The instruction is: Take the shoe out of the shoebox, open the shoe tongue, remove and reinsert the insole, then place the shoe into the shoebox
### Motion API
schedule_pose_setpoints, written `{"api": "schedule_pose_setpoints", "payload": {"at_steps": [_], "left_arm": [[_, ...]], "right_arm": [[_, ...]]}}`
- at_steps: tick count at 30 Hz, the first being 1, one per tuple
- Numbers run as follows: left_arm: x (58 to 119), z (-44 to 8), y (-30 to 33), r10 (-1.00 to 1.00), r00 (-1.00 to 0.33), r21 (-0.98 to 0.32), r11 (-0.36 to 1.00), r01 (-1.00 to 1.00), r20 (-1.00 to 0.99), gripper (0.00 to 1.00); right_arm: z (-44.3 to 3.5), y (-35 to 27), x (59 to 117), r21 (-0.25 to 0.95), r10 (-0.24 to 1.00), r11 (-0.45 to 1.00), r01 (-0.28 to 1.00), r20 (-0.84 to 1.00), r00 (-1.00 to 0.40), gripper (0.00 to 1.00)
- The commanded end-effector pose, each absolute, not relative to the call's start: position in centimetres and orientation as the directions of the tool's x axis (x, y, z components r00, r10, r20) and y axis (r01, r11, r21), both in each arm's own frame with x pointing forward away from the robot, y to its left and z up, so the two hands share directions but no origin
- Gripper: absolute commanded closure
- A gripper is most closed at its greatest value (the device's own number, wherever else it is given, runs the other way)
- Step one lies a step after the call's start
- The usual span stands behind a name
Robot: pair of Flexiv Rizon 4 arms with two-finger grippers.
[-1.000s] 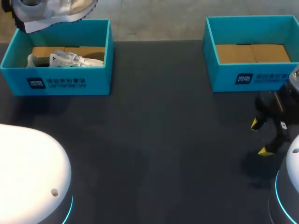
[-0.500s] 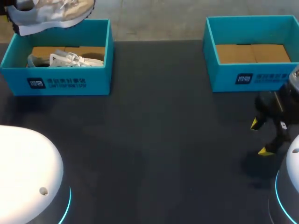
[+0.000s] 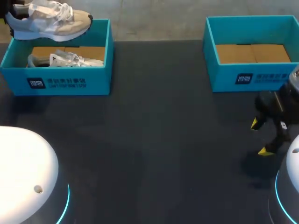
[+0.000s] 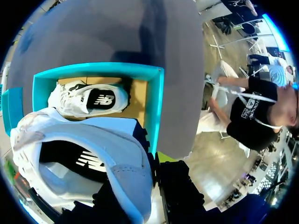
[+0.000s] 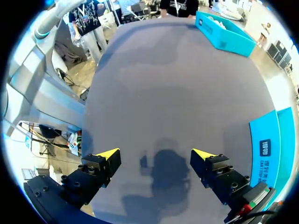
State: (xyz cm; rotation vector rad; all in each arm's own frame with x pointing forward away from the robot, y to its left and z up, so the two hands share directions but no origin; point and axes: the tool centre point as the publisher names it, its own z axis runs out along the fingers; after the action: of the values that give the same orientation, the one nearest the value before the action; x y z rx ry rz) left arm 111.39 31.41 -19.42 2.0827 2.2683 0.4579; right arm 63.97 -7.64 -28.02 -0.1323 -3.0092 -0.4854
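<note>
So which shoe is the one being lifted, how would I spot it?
Find the teal shoebox at the table's far left. Two pale shoes are there; the lifted shoe hangs above the box's back rim, sole down. Its twin lies inside on the cardboard floor.

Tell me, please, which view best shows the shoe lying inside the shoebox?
The left wrist view: beyond the held shoe, it looks down on nearly the whole boxed shoe. The head view shows it partly behind the shoebox wall. The right wrist view shows both boxes.

Bright even light, soft tabletop shadows
</note>
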Motion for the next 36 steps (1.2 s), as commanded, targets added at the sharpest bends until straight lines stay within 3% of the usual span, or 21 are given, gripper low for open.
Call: {"api": "schedule_pose_setpoints", "payload": {"at_steps": [1,14,36], "left_arm": [[110.8,-19.2,31.4,0.979,-0.105,0.250,0.059,0.967,0.175,1.00],[115.8,-20.1,32.0,0.989,-0.068,0.097,0.055,0.994,0.133,1.00],[118.9,-23.6,31.7,0.981,-0.118,0.132,0.098,0.986,0.151,1.00]], "right_arm": [[-28.1,-7.6,63.9,0.307,0.073,0.946,0.101,0.101,-0.992,0.00],[-28.1,-7.6,63.9,0.307,0.073,0.946,0.101,0.101,-0.992,0.00],[-28.1,-7.6,63.9,0.307,0.073,0.946,0.101,0.101,-0.992,0.00]]}}
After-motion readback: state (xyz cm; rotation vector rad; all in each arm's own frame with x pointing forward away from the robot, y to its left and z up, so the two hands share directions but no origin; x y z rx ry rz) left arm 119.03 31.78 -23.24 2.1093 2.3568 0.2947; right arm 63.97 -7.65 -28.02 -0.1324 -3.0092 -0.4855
